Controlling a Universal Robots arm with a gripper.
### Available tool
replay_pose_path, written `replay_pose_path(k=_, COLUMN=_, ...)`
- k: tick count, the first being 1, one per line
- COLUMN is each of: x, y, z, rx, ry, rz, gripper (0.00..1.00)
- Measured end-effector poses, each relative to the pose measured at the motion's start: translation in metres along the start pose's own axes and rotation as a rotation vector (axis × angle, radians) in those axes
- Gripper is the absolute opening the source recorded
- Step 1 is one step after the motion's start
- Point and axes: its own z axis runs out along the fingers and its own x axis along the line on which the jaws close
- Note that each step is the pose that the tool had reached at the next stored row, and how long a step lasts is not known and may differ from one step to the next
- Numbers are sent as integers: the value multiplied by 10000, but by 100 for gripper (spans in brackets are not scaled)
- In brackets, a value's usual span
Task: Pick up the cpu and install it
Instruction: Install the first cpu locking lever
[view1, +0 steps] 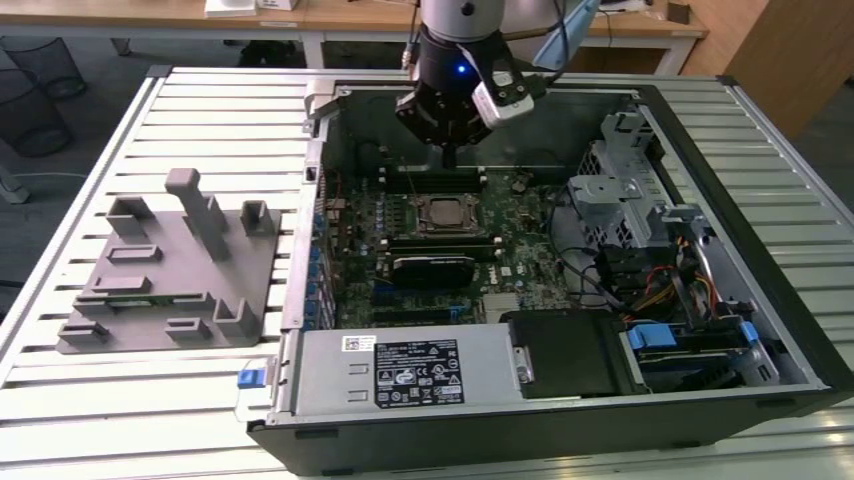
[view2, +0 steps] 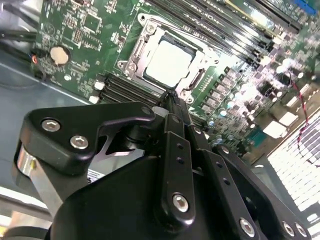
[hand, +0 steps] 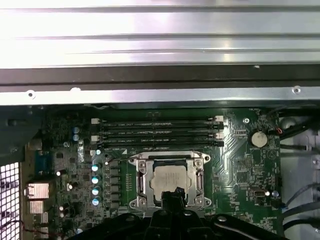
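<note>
The cpu (view1: 442, 213) is a small silvery square lying flat in the motherboard socket, inside its metal frame, within the open computer case (view1: 747, 110). Both wrist views look down on the cpu (view2: 170, 62) (hand: 169, 181). My gripper (view1: 450, 155) hangs above the board, just beyond the socket and over the memory slots in the exterior view. The black fingers meet at one narrow tip (view2: 170, 97) (hand: 175, 192), shut with nothing between them. That tip is apart from the cpu, close to the socket's edge.
A grey plastic fixture (view1: 167, 270) lies on the slatted table at the exterior view's left. Inside the case are a black heatsink block (view1: 430, 268), a power supply (view1: 400, 370), a drive cage (view1: 627, 190) and loose cables (view1: 641, 290).
</note>
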Motion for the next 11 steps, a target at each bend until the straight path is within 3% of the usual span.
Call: replay_pose_path(k=11, x=382, y=-13, z=6, rx=-9, ry=3, rz=-118, gripper=11)
